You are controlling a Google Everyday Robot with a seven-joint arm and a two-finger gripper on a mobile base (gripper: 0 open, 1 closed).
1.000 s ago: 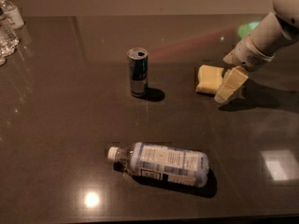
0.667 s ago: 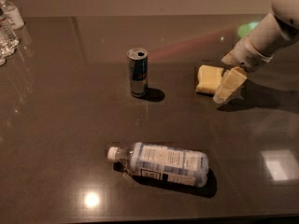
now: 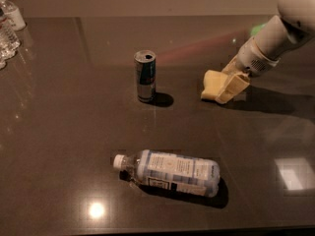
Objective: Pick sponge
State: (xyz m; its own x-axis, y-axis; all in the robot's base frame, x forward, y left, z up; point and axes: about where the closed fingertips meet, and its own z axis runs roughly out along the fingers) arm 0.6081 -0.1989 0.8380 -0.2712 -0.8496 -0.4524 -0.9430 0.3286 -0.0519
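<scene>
Shifting left, jaws now overlap the nudged sponge [image 3: 210, 84].

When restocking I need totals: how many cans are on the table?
1: the can stands upright on the table, left of the sponge; the gripper is at the sponge.

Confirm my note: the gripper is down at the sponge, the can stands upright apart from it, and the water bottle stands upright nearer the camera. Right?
Not quite. The camera view shows the water bottle lying on its side, not upright. The rest holds: gripper down at the sponge, can upright apart from it.
</scene>
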